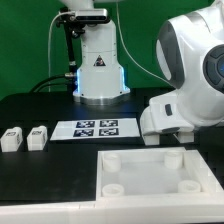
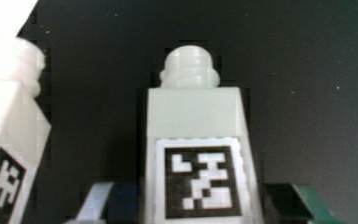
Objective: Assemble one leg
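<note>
Black table fills the background. The gripper point(image 2: 197, 208) straddles the leg point(image 2: 197, 120) low down, below its tag; whether it actually pinches, I cannot tell. A second leg point(image 2: 12, 130) lies just beside. Best to close squarely on the flat sides, avoid nudging the neighbour, then turn it upright, screw end down, on the way to a corner socket point(image 1: 113, 160) of the white tray point(image 1: 150, 175).

- No words, brand names or numbers can be read.
- Robot base point(image 1: 100, 80): a small triangular warning sign point(image 1: 100, 62), its symbol too small to make out.
- Marker board point(image 1: 95, 128): several black-and-white square tags.
- Leg point(image 2: 197, 110): one black-and-white square tag point(image 2: 202, 180) on its face.
- Neighbouring leg point(image 2: 7, 130): a similar tag, partly cut off at the edge.
</note>
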You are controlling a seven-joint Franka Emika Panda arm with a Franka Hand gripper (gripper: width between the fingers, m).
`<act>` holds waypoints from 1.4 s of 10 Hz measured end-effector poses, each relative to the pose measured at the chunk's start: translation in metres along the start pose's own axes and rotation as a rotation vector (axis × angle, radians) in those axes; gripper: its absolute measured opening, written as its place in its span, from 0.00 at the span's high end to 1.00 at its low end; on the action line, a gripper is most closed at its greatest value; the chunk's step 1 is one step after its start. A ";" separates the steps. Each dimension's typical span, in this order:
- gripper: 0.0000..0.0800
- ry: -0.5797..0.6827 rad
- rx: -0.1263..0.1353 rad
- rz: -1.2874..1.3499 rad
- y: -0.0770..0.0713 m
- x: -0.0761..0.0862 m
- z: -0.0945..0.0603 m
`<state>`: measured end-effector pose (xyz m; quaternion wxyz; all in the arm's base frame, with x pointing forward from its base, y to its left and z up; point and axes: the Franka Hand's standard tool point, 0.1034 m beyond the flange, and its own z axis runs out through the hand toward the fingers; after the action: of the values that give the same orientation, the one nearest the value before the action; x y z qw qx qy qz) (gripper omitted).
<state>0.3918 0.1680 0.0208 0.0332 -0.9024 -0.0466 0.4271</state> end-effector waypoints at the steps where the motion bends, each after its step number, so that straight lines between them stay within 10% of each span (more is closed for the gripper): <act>1: 0.64 0.017 0.005 -0.027 0.008 -0.007 -0.023; 5: 0.64 0.218 0.016 -0.057 0.029 -0.040 -0.120; 7: 0.64 0.369 -0.001 -0.030 0.021 -0.053 -0.137; 11: 0.64 0.756 -0.023 -0.066 0.035 -0.036 -0.152; 14: 0.64 1.088 -0.001 -0.114 0.053 -0.015 -0.243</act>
<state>0.5733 0.1093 0.1809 0.0750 -0.9892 -0.0716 -0.1041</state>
